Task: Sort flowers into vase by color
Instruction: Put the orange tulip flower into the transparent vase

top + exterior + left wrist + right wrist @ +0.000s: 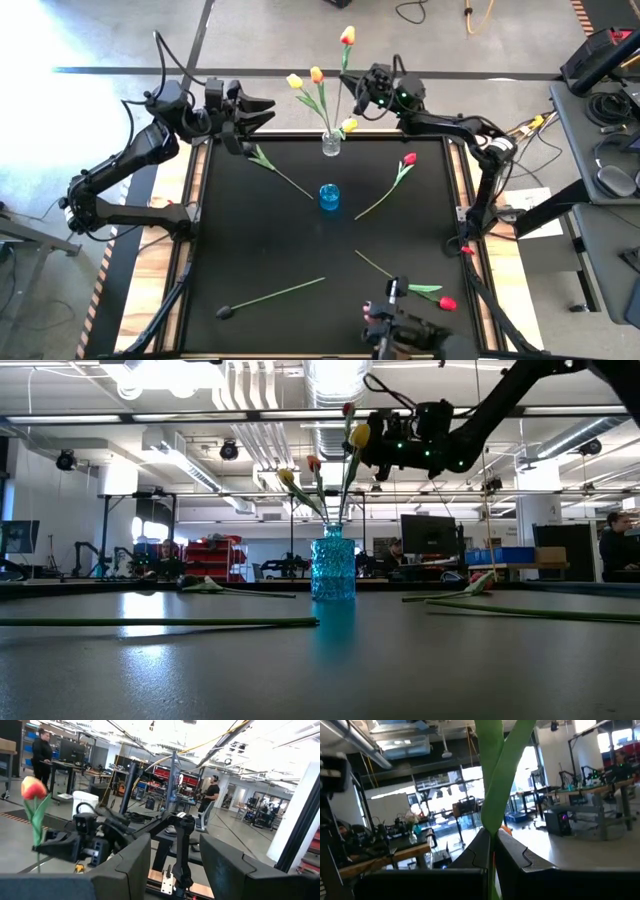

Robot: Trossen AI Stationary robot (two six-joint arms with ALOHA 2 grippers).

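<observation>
A clear vase (pixel 331 144) at the table's far edge holds yellow tulips (pixel 316 75). A blue vase (pixel 329 197) stands mid-table. Beside the clear vase, raised above the table, my right gripper (pixel 358 98) is shut on an orange-red tulip (pixel 347 37), whose head rises above the fingers. Whether its lower stem reaches into the clear vase, I cannot tell. My left gripper (pixel 262 112) hangs open and empty at the far left. Red tulips (pixel 409 159) (pixel 447 302) and two other flowers (pixel 275 170) (pixel 270 295) lie flat on the black mat. My right gripper pinches the tulip's green stem and leaf (pixel 491 815) between its two shut fingers, well below the head. The fingers come in roughly level from the table's right side and lie across the stem. The flower stands near upright, clear of the table, head up (pixel 32 787).
A black mat (pixel 250 240) covers the table inside a wooden frame. The blue vase shows beyond flower stems in the low view (pixel 333 568). Desks, monitors and people are in the room beyond the table.
</observation>
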